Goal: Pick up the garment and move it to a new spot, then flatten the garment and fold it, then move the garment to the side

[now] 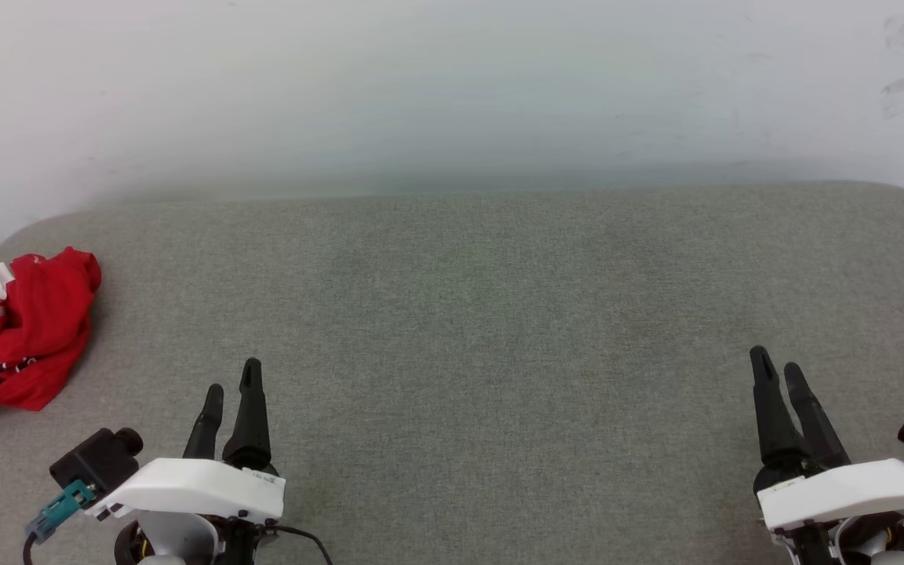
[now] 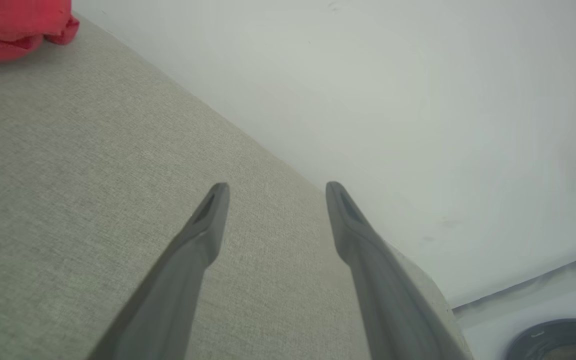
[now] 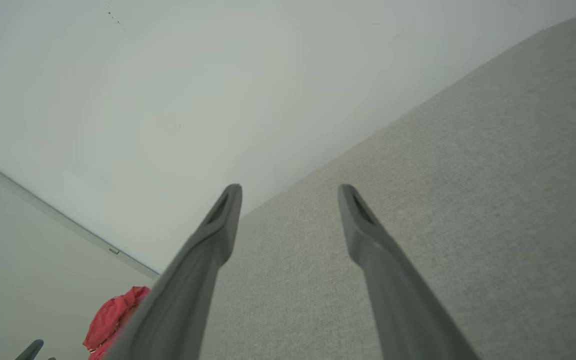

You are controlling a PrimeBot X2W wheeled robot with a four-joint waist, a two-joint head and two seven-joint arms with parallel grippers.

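- The garment (image 1: 16, 329) is lying in a crumpled heap at the far left end of the grey bench (image 1: 468, 314), close to the left edge of the head view.
- The heap is looking a bit longer from front to back than from side to side. I cannot tell which way its neck is pointing.
- It is sitting well apart from the left gripper (image 1: 232, 377), off to that gripper's left and a bit further back. The right gripper (image 1: 775, 361) is waiting far across the bench.
- Red cloth is showing most, with a white sleeve and striped trim on top and bits of black letters below.
- Both grippers are holding their fingers apart and gripping nothing.
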